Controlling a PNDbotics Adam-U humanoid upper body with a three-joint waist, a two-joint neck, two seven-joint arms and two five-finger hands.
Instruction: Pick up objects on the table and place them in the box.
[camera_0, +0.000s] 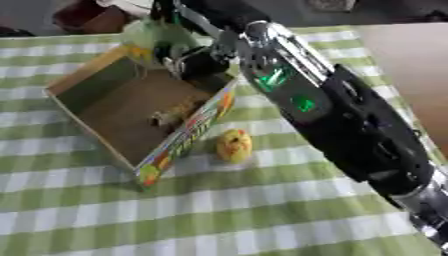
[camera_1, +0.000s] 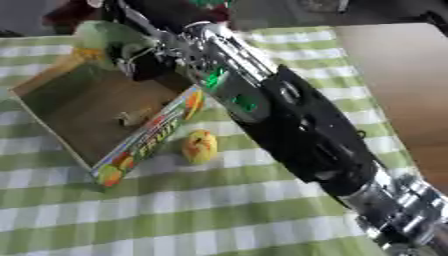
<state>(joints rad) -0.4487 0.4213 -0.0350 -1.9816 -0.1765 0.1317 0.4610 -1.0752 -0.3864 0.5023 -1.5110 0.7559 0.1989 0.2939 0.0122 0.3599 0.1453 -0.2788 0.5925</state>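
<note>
An open cardboard box (camera_0: 92, 75) with a colourful fruit-printed side (camera_0: 188, 137) lies on the green-and-white checked cloth. My right arm (camera_0: 350, 120) reaches in from the lower right, across the box's right corner. My right hand (camera_0: 194, 61) is over the box's far corner, curled on a pale green object (camera_0: 156, 34) that hangs above the rim. A small yellow and orange fruit-like thing (camera_0: 234, 145) lies on the cloth just outside the printed side. A small tan item (camera_0: 166, 118) lies inside the box. My left hand does not show.
The checked table (camera_0: 219, 210) stretches out in front of the box. The cloth's right edge (camera_0: 385, 55) runs along bare brown table top. Dark and brown shapes (camera_0: 83, 17) sit beyond the far edge.
</note>
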